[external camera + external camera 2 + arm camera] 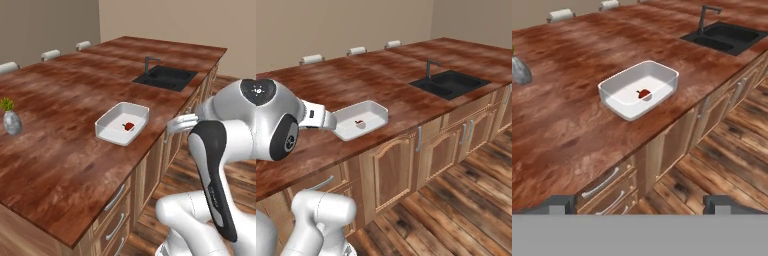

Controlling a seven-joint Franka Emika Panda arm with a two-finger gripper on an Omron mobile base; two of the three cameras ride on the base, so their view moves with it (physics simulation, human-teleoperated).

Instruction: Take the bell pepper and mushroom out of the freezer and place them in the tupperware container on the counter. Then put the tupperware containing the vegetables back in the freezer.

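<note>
counter: large reddish-brown wood-grain top (60, 150) (371, 80) (567, 110) over light wooden cabinets with silver drawer handles (601, 183)
container: shallow white rectangular plastic box with rounded corners (107, 128) (373, 117) (617, 100), sitting on the counter near its front edge
pepper: small glossy red vegetable with a dark stem (129, 126) (359, 122) (644, 93) lying inside the container on its floor; in the hand view a small pale rounded shape touches its lower right side, too small to tell what it is
gripper: two dark fingertips low in the hand view, one at each lower corner (640, 204), spread wide with nothing between them, held off the counter's front edge above the cabinet fronts and wooden floor
arm: in the left base view the white wrist (181, 123) points toward the counter edge just right of the container; in the right base view it crosses in front of the container's left end
sink: black rectangular basin with a dark tap (166, 77) (450, 83) (724, 36), set in the counter well beyond the container
vase: small grey mottled vase with a green sprig (11, 120) (519, 70), well left of the container in the left base and hand views; the right base view lacks it
far edge: white chair backs (50, 54) (312, 59) (560, 14) just behind the counter
</note>
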